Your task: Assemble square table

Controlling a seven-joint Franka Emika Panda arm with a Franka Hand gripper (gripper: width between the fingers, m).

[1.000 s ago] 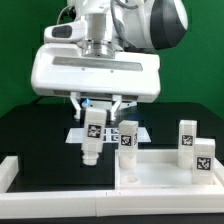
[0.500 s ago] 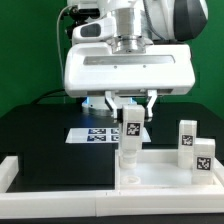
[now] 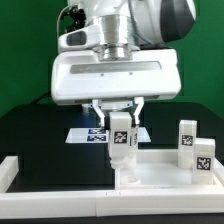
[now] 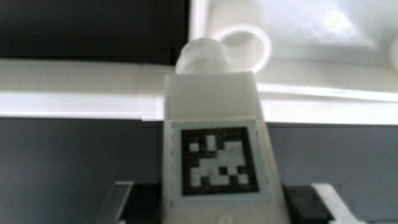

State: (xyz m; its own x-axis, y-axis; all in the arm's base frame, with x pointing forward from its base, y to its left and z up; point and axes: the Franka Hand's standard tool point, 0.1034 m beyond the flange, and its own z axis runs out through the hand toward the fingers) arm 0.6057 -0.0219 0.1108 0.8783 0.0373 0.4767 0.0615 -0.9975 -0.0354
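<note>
Now gripper [image 3: 121, 122] jaws pinching leg [image 3: 121, 142] — upright over square table [image 3: 165, 172] corner.

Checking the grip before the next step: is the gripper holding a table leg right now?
Yes, the gripper is closed on a white tagged leg, held upright above the square tabletop.

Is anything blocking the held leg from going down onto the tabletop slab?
Nothing visible does. The gripper holds the leg upright between its fingers, just above the near corner of the square tabletop. Two of the three other legs stand well off toward the exterior view's right.
</note>
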